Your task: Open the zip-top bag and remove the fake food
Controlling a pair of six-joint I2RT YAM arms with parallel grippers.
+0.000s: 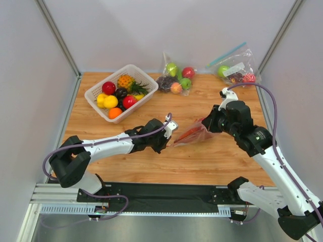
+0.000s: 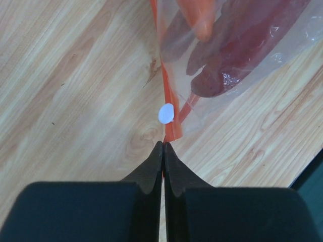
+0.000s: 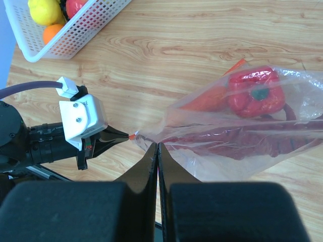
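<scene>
The zip-top bag [image 1: 196, 134] is a clear bag with an orange-red zip strip [image 2: 166, 96] and a small white label [image 2: 166, 113]. It is lying on the table with one end raised at my left gripper. My left gripper [image 1: 171, 133] is shut on the end of the zip strip [image 2: 164, 144]. My right gripper [image 1: 201, 125] is shut and empty, well above the bag. Inside the bag lie the dark-red lobster [image 3: 242, 138], the orange carrot [image 3: 207, 100] and the red pepper [image 3: 255, 91].
A white basket [image 1: 94, 94] of small fruits and a pineapple stands at the back left. A clear bag of green apples and grapes [image 1: 175, 76] and a clear bag with a blue zip strip [image 1: 234, 68] lie at the back. The basket also shows in the right wrist view [image 3: 75, 40].
</scene>
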